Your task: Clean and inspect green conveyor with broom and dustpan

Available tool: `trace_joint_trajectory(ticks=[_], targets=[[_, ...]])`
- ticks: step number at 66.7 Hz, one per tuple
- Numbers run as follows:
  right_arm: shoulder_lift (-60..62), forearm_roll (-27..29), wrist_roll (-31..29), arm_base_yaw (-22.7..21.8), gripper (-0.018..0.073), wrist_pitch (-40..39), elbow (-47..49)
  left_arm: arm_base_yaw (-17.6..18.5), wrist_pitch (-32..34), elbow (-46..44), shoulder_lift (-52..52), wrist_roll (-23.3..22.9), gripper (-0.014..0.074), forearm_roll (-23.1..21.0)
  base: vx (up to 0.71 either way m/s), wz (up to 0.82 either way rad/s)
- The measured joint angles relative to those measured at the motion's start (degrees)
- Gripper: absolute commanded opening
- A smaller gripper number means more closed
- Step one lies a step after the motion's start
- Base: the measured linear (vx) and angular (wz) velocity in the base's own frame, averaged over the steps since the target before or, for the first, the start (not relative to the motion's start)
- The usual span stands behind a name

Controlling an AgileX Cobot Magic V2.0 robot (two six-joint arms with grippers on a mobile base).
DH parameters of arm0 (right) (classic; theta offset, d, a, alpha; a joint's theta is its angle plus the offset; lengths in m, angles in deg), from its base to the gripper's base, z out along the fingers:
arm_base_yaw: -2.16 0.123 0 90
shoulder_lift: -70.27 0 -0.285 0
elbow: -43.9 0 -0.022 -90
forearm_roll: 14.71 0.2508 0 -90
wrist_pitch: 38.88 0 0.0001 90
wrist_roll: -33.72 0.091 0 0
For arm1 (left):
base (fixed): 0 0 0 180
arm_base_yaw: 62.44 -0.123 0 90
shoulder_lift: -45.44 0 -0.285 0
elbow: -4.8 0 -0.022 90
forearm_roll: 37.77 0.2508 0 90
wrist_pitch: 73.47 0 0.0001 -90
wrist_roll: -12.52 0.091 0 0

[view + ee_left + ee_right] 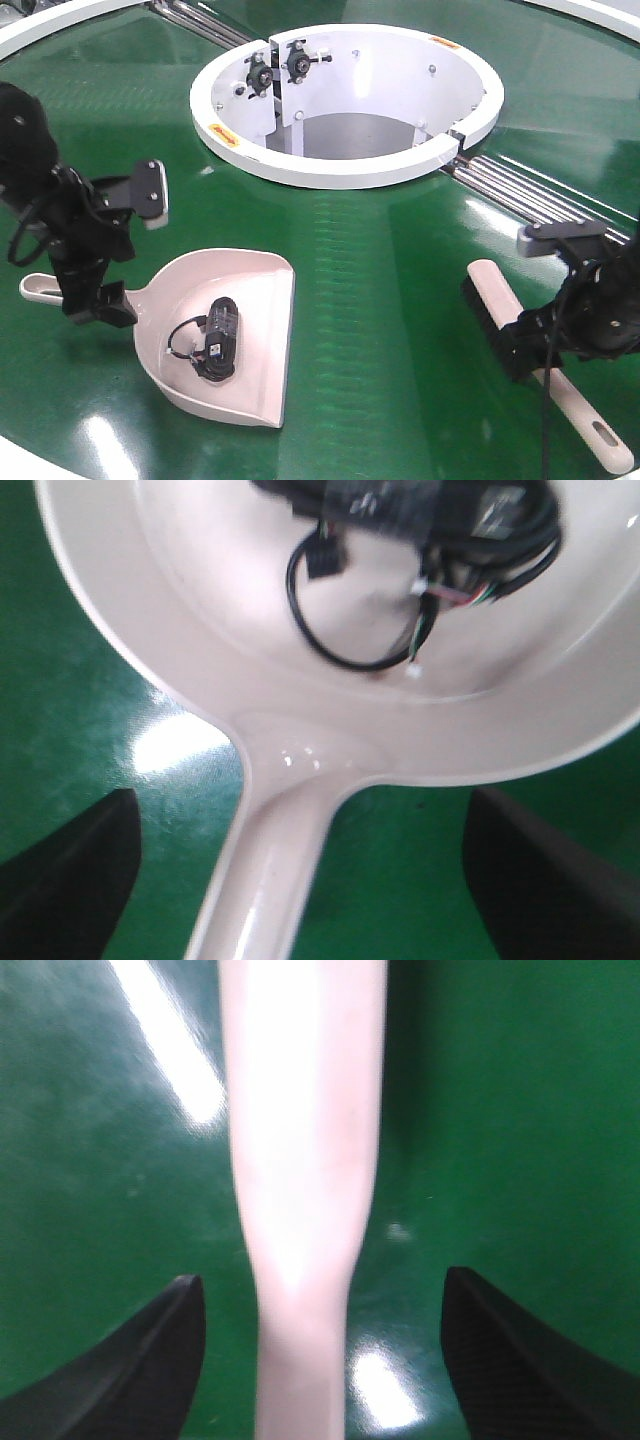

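A pale pink dustpan (250,300) lies on the green conveyor (380,300) at front left, its handle (38,288) pointing left. A black gadget with looped cables (215,340) lies in its bowl (200,630). My left gripper (95,290) is open and its jaws straddle the dustpan handle (270,860) close to the bowl without touching it. A pale broom with a black brush head (490,312) lies at front right. My right gripper (545,345) is open and straddles the broom handle (300,1160) with a gap on both sides.
A white ring-shaped hub (330,170) with a round opening stands at the belt's middle back. Metal rails (540,195) run from it to the right. A white outer rim (40,30) curves at the top left. The belt's front edge is near the dustpan.
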Motion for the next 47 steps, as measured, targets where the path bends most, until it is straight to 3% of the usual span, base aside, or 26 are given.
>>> trace_joint_trajectory(ticks=[20, 34, 47], targets=[[13.89, 0.42, 0.51, 0.0, 0.0489, 0.09, 5.35, 0.0, -4.21, 0.0, -13.74, -0.69, 0.0523, -8.99, 0.0, 0.0], [22.44, 2.49, -0.84, 0.0, 0.0489, -1.32, 9.92, 0.0, -3.05, 0.0, -23.35, -13.49, 0.0472, -17.9, 0.0, 0.0], [31.75, 2.62, -2.14, 0.0, 0.0488, -6.11, 9.99, 0.0, 2.46, 0.14, -31.93, -19.02, 0.0435, -19.34, 0.0, 0.0]])
